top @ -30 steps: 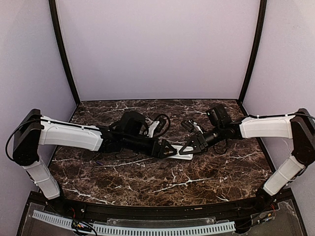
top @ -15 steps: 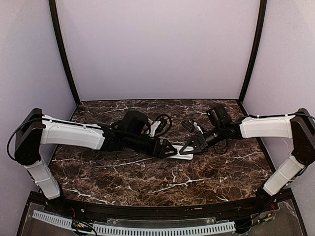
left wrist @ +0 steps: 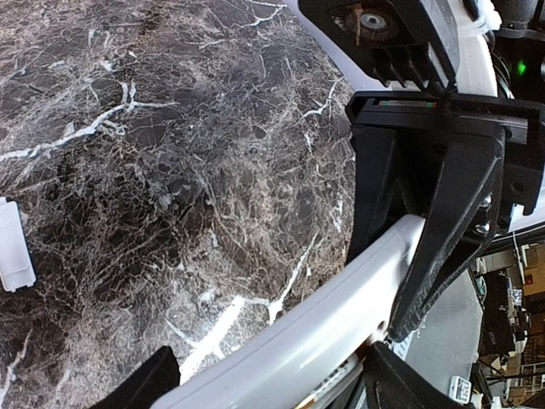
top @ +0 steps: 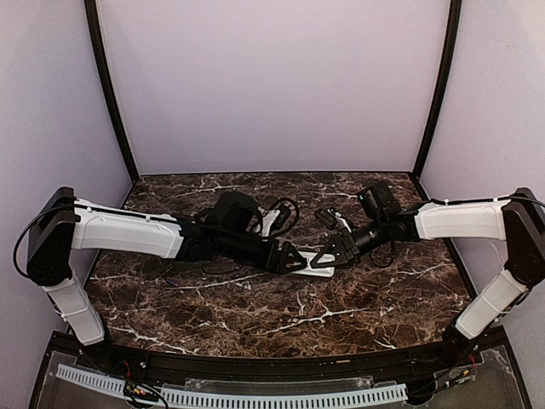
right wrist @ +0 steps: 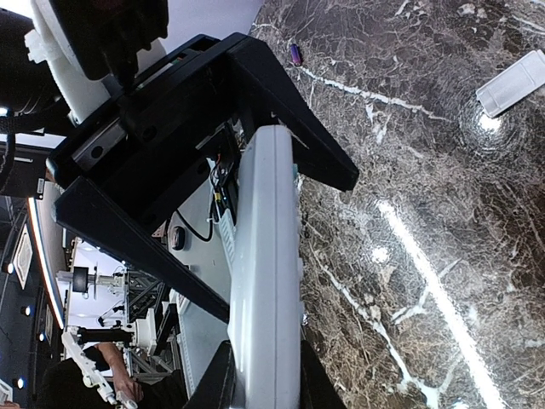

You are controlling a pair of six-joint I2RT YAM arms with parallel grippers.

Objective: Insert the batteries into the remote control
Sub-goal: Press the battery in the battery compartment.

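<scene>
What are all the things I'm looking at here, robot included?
remote control: one, white, held above the middle of the table
cover piece: one, white, lying flat on the table, apart from the remote control
small purple object: one, on the table; too small to identify
table: one, dark marble with white veins
walls: pale lilac, around the table
cables: black, looped behind the grippers
arms: two, white and black, reaching in from the left and the right
right gripper: black, shut on the remote control
left gripper: black, open, fingers either side of the remote control's other end
</scene>
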